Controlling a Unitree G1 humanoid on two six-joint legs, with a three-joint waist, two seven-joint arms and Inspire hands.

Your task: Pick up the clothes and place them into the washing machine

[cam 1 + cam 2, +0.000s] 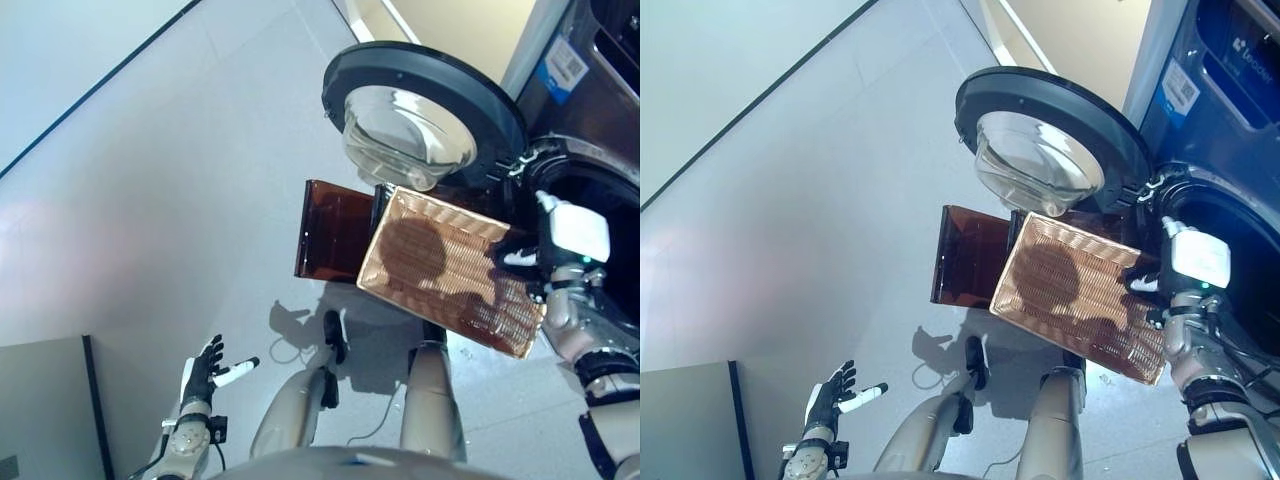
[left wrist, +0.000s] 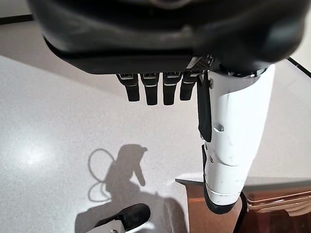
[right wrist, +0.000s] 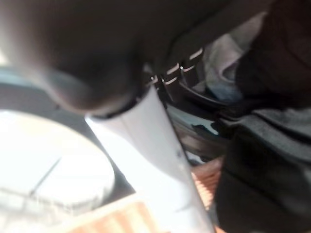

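Your left hand [image 1: 203,375] hangs low over bare grey floor [image 1: 150,200], fingers straight and apart, holding nothing. Past your right hand's [image 1: 1152,283] fingertips, the tilted woven tan rectangular basket [image 1: 1075,290] meets the washing machine's dark round opening [image 1: 1230,250]; whether those fingers clamp its rim, you cannot tell. Grey and dark clothes [image 3: 262,97] lie just beyond them.

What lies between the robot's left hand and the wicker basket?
Grey floor with the robot's foot and shadow on it lies between the open left hand and the wicker basket; a brown panel sits beside the basket. The left eye view shows it.
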